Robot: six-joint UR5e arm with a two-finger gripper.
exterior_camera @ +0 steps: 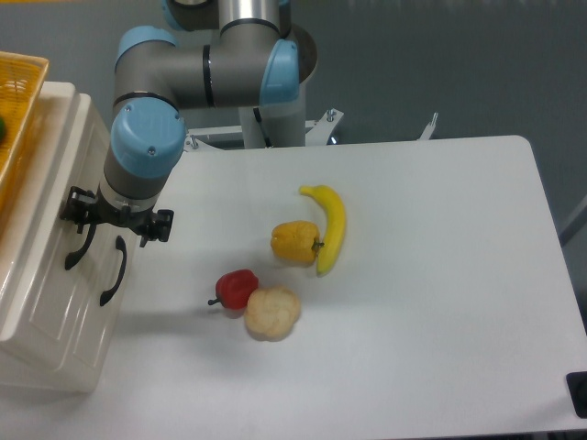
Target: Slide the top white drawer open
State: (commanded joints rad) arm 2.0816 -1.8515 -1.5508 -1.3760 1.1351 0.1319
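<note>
1. Fixed camera, target: the top white drawer (57,197) is the upper front of the cream chest (46,302) at the table's left edge. It looks shut, front flush with the chest face.
2. Handling (judgement): a rigid, glossy panel with little to grip on the face itself. The tray should run on slides, so expect a light, steady pull with some initial stick. The chest may shift if yanked.
3. Grasp point: the curved black handle (81,246) on that drawer. It is stiff and thin; take it at the middle of the arc and pull straight out towards the table centre.
4. Don't confuse it with the lower handle (114,271), just beside it and the same shape.
5. The gripper (115,218) hangs at the chest front, right over the upper handle's top end. The fingers are in view, spread wide open, and they don't have the handle.
6. Around: a yellow basket (16,101) sits on top of the chest, with something green inside, cut off by the frame.
7. On the table (440,302): banana (332,225), yellow pepper (294,242) touching it, red pepper (237,289), and a pale bumpy item (272,313) against the red one.
8. Obstruction (judgement): the red pepper is nearest the pull path but apart from the chest, and the rest are further off. The arm's own wrist crowds the lower handle.
</note>
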